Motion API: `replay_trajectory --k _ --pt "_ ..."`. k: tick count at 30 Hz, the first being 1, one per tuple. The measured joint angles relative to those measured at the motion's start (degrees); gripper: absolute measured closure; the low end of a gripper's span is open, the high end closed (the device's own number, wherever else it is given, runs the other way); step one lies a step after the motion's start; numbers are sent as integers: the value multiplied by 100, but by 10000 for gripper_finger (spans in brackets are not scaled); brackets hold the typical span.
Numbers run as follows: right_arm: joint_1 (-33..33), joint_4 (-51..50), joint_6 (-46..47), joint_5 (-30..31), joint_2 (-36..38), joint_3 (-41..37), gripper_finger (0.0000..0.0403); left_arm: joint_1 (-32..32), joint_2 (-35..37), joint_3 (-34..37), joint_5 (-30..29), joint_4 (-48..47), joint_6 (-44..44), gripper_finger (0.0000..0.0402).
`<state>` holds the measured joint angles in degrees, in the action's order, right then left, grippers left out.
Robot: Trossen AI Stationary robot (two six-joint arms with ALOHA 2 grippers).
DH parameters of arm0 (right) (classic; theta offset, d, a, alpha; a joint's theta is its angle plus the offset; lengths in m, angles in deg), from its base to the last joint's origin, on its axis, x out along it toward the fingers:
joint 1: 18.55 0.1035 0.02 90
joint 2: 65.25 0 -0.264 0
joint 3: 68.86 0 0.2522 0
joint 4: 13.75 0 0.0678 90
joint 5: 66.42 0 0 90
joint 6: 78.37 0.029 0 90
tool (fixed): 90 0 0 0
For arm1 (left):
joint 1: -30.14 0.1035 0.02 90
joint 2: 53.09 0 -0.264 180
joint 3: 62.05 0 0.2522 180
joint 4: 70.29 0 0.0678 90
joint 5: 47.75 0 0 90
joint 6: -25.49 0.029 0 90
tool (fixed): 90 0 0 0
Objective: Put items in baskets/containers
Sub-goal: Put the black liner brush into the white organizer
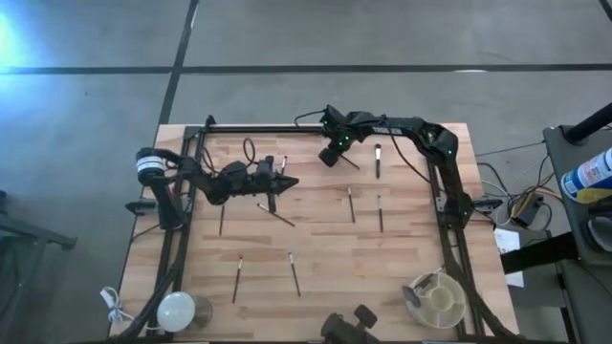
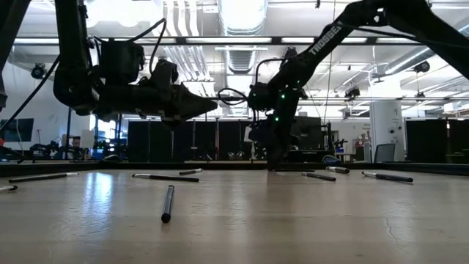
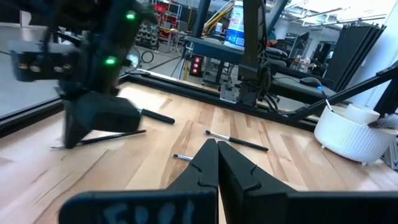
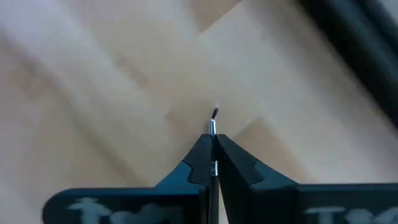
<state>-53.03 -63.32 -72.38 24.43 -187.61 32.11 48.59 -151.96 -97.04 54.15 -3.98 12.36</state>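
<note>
The right gripper (image 4: 212, 155) was clamped on 1 thin metal-ferruled makeup brush (image 4: 213, 124) at the wooden table (image 1: 325, 258); the left gripper (image 3: 217, 163) hung shut, empty.

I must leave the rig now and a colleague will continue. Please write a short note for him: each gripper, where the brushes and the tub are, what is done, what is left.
Right gripper: at the far side of the table, shut on a thin brush whose tip sticks out past the fingertips.
Left gripper: shut, empty, held above the table's left-centre.
Tub: near right corner; it seems to hold one big brush, the rest cannot be made out.
Loose brushes on the wooden table: about eight, for example.
Done: one brush gripped.
Left: carry it to the tub, then collect the others.
</note>
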Motion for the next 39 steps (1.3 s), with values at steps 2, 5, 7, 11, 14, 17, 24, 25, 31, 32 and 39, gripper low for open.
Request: replay_trajectory --k 2,5,7,11,14,17,24,25,31,32,39 --pt "111 41 -2 80 191 -139 390 7 0 3 0 2 -4 401" --pt "275 339 20 155 667 -556 391 11 0 7 0 2 -6 402" --pt "385 619 103 222 1045 -939 391 11 0 7 2 2 -8 402" --pt "665 1221 351 296 2029 -1837 391 11 0 7 1 3 -17 402" --pt "915 1524 591 509 2876 -2476 391 11 0 7 2 2 -22 402" --pt "1226 1590 827 832 3759 -3033 391 12 0 7 2 4 -32 402" --pt "2261 1591 1621 1563 5780 -4005 391 11 0 7 2 4 -45 402" --pt "2442 1591 1719 1686 6042 -4104 391 12 0 7 2 4 -50 402" --pt "3724 1452 2127 2423 7182 -4404 391 11 0 7 2 4 -52 402" --pt "3951 1438 2167 2541 7303 -4412 391 11 0 7 2 4 -54 402" --pt "5495 953 2514 3572 7814 -4416 390 13 0 7 2 5 -63 401"
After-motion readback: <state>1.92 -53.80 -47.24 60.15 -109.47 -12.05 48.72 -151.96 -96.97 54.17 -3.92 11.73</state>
